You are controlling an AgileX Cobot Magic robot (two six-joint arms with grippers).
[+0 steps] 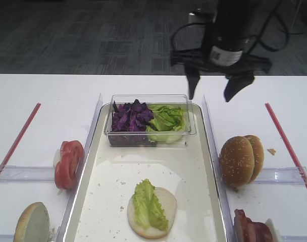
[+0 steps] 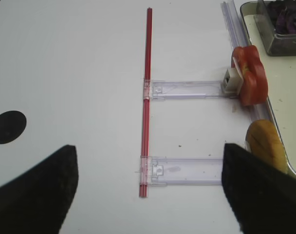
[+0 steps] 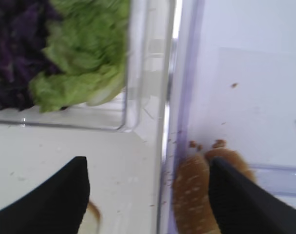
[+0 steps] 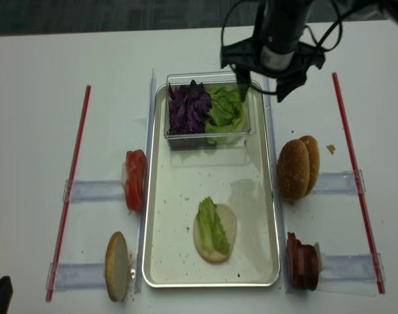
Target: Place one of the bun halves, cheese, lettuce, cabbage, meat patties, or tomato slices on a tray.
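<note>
The right gripper (image 1: 211,91) hangs pointing down above the tray's (image 1: 208,151) far right corner, beside the clear box (image 1: 148,99) of lettuce (image 1: 166,122) and cabbage (image 1: 131,117), its fingers (image 1: 193,84) spread and holding nothing. A bun half (image 1: 152,204) topped with a lettuce leaf (image 1: 147,204) lies on the tray. The left gripper (image 2: 148,190) is well above the tabletop (image 2: 80,73), fingers spread, also holding nothing.
</note>
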